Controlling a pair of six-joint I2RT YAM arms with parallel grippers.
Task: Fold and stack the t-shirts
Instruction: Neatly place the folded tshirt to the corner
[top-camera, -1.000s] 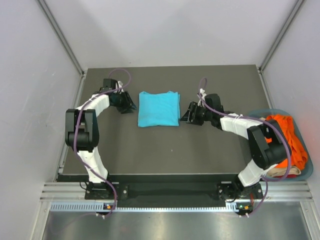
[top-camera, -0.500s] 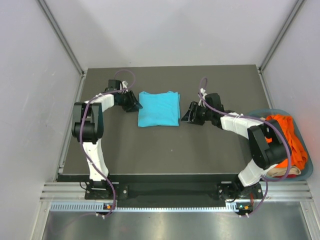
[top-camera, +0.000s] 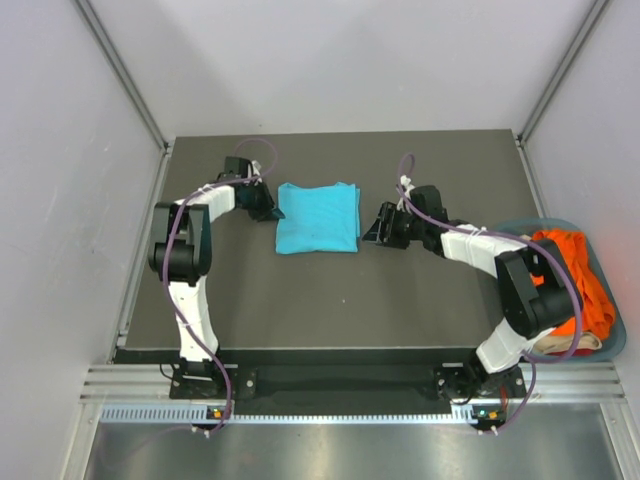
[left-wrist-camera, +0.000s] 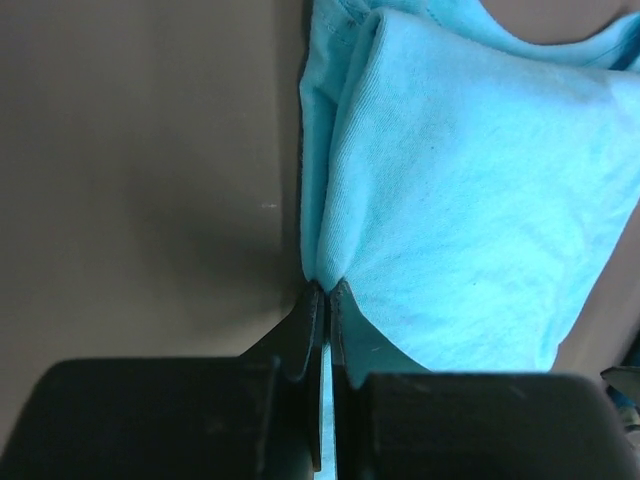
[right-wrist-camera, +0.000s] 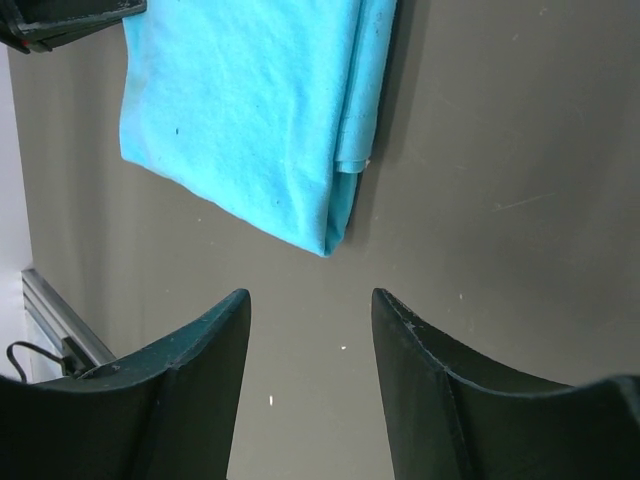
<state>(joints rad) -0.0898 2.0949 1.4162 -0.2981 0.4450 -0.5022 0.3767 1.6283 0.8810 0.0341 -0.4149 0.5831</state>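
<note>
The turquoise t-shirt (top-camera: 318, 217) lies as a neat folded rectangle on the dark table (top-camera: 400, 300), a little towards the far side and between the two arms. The left gripper (left-wrist-camera: 326, 290) is down at the shirt's left edge with its jaws pressed together. In the left wrist view a sliver of turquoise shows between them, so I take it to be pinching the folded edge. The right gripper (right-wrist-camera: 310, 295) hangs just off the shirt's right edge with its jaws about half open, holding nothing and touching no cloth. Off to the right, the basket (top-camera: 618, 340) holds an orange t-shirt (top-camera: 570, 255) heaped with some paler cloth beneath it. To my eye the folding of this shirt is about finished, and the step in hand is tidying it or shifting it to where the stack will go. Next, the left claw alone would need to drag and turn the shirt without the fold springing open.
</note>
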